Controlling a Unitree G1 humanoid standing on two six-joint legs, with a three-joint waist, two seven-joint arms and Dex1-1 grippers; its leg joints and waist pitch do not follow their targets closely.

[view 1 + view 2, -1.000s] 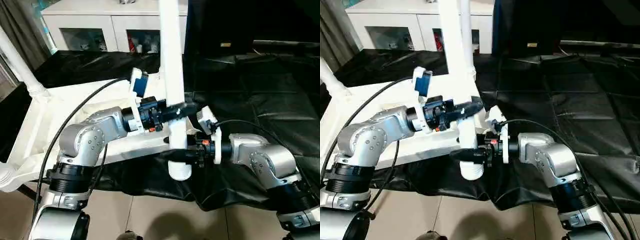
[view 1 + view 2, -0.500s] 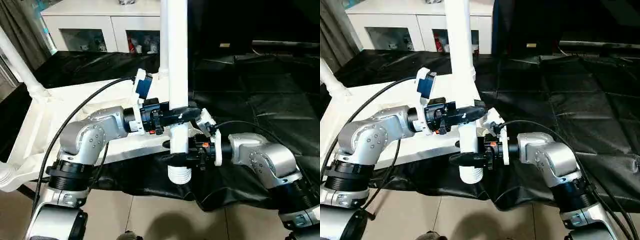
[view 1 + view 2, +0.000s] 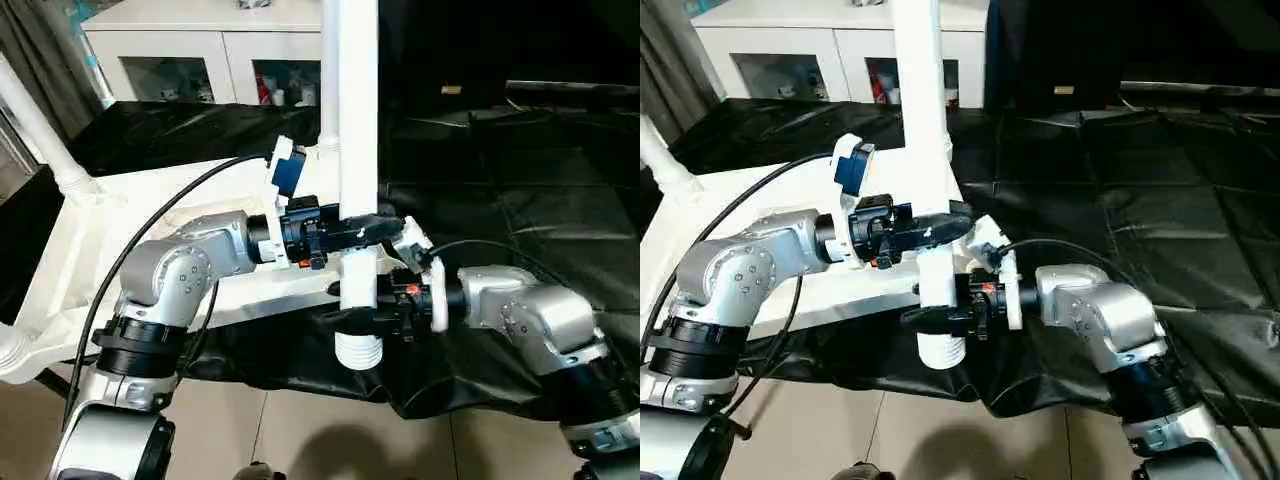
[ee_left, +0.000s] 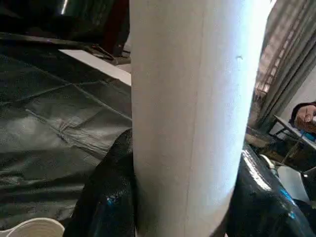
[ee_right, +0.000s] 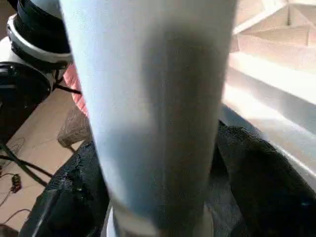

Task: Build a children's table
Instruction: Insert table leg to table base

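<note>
Leg (image 3: 357, 150): white tube held upright, just off the near right corner of the upturned tabletop (image 3: 80, 260).
Left gripper (image 3: 372, 228): clamped around it.
Right gripper (image 3: 352, 318): clamped lower down, above the ribbed end.

Background elements. A white cabinet (image 3: 215, 45) with glass doors stands at the far side, small items dimly visible behind the panes. Crinkled black sheeting (image 3: 520, 200) covers the bench surface, hanging over its near edge above a tiled floor (image 3: 310, 440). Grey curtains (image 3: 40, 50) hang at far left.
</note>
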